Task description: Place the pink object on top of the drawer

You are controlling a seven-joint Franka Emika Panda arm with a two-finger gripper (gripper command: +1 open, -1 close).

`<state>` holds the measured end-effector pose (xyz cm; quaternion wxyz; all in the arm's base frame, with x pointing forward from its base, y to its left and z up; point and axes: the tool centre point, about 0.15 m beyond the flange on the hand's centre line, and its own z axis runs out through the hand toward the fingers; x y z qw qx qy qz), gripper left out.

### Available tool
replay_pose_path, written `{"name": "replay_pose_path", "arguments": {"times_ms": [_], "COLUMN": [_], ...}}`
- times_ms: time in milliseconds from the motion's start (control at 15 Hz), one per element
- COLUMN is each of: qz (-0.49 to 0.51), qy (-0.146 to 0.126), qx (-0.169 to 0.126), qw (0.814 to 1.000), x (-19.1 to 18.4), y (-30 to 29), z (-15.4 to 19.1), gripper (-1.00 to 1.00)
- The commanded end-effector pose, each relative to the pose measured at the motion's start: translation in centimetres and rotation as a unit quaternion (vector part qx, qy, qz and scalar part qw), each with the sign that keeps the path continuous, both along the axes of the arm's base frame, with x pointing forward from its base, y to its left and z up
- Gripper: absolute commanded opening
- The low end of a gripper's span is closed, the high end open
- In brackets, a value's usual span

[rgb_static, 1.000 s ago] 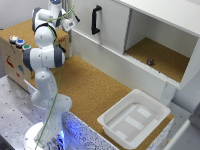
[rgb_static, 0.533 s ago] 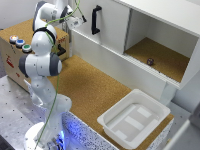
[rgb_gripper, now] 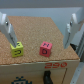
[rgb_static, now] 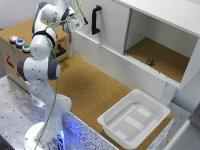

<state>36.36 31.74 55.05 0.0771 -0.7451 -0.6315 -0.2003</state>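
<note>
In the wrist view a pink cube point(rgb_gripper: 46, 48) sits on the cork top of the drawer box point(rgb_gripper: 40, 25), a little behind its front edge. A yellow-green cube point(rgb_gripper: 18, 49) sits beside it. My gripper point(rgb_gripper: 40, 36) is open and empty above them, one finger on each side and touching neither. The black drawer handle point(rgb_gripper: 46, 77) shows below the front edge. In the exterior view the drawer box point(rgb_static: 11, 59) stands at the left, and my gripper point(rgb_static: 71, 24) hangs over its far end. The arm partly hides the cubes there.
Three coloured round pieces point(rgb_static: 19, 42) are set into the drawer box's side. A white cabinet point(rgb_static: 165, 30) with a black handle point(rgb_static: 95, 20) holds a small dark object point(rgb_static: 150, 61) in its open compartment. A white tray point(rgb_static: 134, 117) stands at the front right.
The arm's elbow has swung a little toward the exterior view's left and lower. The hand stays over the far end of the drawer box.
</note>
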Motion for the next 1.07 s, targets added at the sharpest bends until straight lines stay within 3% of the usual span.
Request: {"name": "replay_pose_path", "arguments": {"times_ms": [0, 200, 400, 667, 800, 867, 1000], "qz": [0.008, 0.021, 0.002, -0.106, -0.179, -0.199, -0.274], "qy": [0.018, 0.059, 0.105, 0.166, 0.188, 0.188, 0.169], "qx": [0.010, 0.027, 0.027, 0.030, 0.015, 0.011, -0.028], "qw": [1.000, 0.998, 0.994, 0.980, 0.966, 0.962, 0.946], "x": [-3.3, -7.9, -11.4, -14.8, -14.9, -14.7, -13.5], "y": [-4.1, -8.2, -11.7, -16.9, -17.7, -17.6, -16.7], "z": [-0.9, -3.4, -6.7, -10.6, -11.6, -11.5, -10.6], "gripper": [1.00, 1.00, 1.00, 1.00, 1.00, 1.00, 1.00]}}
